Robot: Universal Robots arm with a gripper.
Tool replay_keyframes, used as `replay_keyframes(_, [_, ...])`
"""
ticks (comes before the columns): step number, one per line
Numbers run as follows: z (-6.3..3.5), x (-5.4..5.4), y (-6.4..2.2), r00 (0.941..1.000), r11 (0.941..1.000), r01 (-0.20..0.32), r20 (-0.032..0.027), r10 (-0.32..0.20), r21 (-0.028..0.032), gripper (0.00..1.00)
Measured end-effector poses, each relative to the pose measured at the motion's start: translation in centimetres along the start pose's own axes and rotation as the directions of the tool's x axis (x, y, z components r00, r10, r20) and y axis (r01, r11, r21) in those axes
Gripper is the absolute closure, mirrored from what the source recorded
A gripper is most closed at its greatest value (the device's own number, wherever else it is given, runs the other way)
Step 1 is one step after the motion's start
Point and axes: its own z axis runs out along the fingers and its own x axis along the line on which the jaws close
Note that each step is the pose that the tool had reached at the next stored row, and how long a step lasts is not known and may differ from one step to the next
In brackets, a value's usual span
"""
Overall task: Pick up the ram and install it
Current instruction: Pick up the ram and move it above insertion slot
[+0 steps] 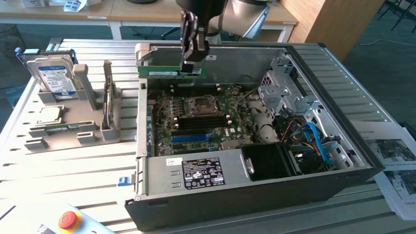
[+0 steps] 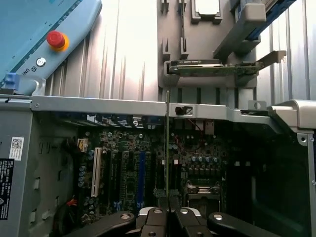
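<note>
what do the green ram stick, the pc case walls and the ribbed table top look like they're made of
The long green ram stick, clamped in the gripper: likely fibreglass circuit board, matte green, white paper label.
The open computer case: bare sheet steel by the look, dull grey, folded edges and punched holes.
The ribbed table top: probably extruded aluminium, satin silver with even parallel grooves.

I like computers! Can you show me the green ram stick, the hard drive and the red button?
ram (image 1: 162, 72), exterior view, on its white label.
hard drive (image 1: 55, 78), exterior view, on its blue-white label.
red button (image 2: 56, 39), wrist view, on its red cap.
</note>
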Motion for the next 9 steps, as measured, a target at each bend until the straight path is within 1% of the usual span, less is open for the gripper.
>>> replay_keyframes(9, [-0.44,0.1,-2.31,1.0000,0.9998,-0.001,0.0004,0.001,-0.0180,0.88])
